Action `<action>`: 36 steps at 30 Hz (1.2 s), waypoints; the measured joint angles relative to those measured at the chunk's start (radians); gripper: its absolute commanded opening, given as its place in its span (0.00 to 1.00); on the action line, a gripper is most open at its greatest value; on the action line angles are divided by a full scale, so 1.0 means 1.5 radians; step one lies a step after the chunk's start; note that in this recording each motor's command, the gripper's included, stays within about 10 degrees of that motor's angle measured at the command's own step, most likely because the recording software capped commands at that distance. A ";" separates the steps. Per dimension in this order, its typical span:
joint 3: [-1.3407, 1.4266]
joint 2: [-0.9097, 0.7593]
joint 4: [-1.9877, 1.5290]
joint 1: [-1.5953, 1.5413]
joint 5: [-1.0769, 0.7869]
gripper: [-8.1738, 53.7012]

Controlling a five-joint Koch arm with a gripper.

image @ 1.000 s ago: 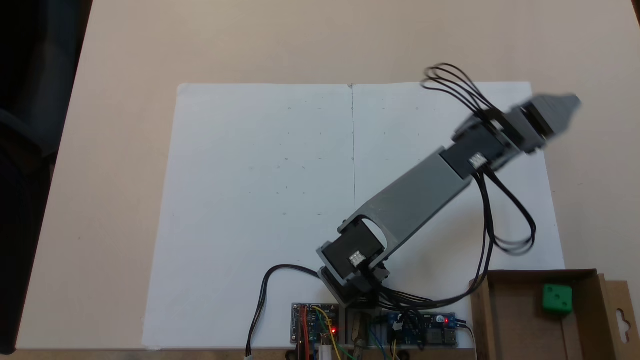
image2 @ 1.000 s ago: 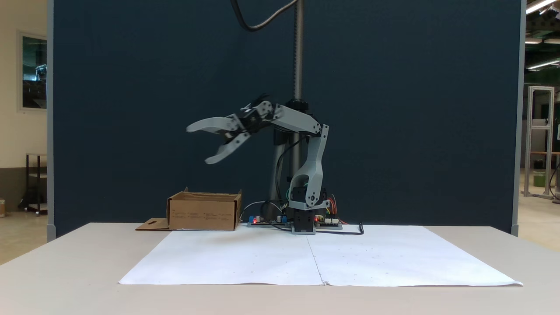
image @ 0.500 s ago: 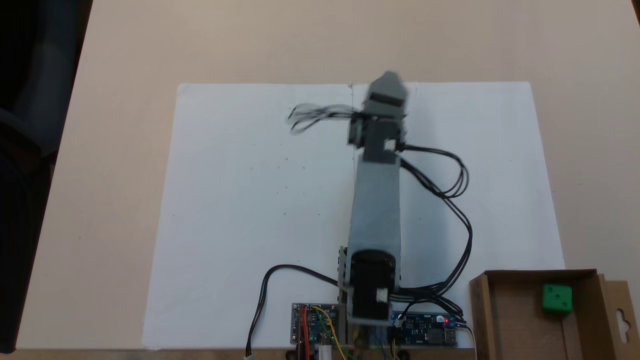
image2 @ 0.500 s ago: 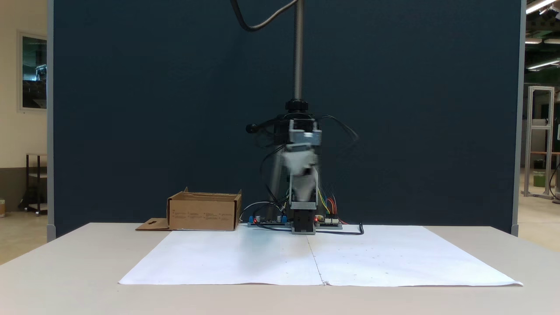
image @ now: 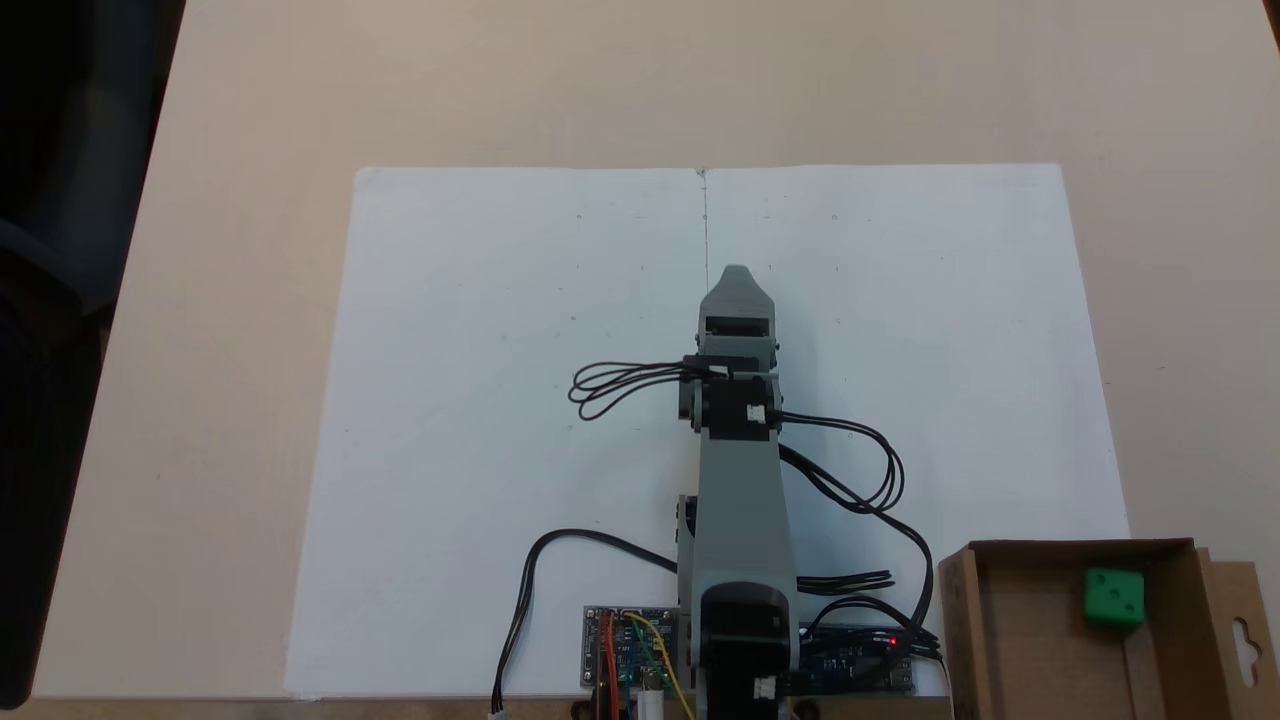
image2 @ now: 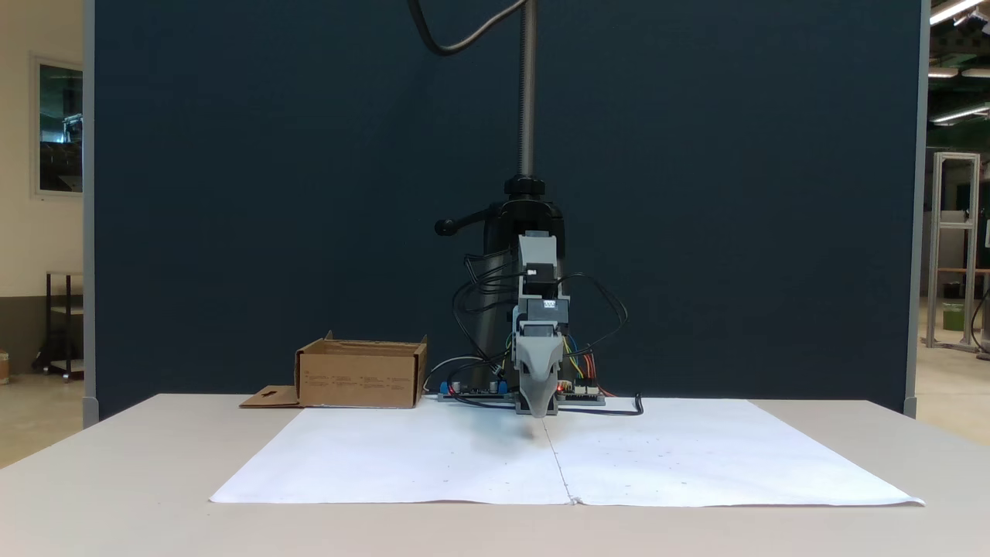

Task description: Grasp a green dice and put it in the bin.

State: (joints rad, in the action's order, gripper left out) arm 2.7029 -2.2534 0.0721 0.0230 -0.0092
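Fixed views: green dice lies in the cardboard bin, arm folded over the paper

From above, the green dice sits inside the bin, toward its far right wall, at about three o'clock from the arm's base. The bin's flap with the hang-hole lies flat beside it. The arm stretches toward twelve o'clock along the seam of the white paper, well apart from the bin. Its gripper points forward and slightly downward over the sheet; the jaws lie one behind the other in both fixed views, so I cannot tell whether the claw is open or closed. From the front, the tip hangs just above the paper, with the bin at nine o'clock.
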 measured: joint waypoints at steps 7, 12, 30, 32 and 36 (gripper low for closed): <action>0.164 -0.001 0.212 0.016 -0.027 0.82; 0.230 -0.001 0.365 0.018 -0.028 0.82; 0.235 -0.001 0.602 0.019 -0.041 0.84; 0.235 -0.001 0.621 0.019 -0.042 0.84; 0.235 -0.001 0.679 0.019 -0.042 0.84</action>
State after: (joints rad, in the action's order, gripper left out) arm 3.0557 -2.2550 1.0907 0.0522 -0.0721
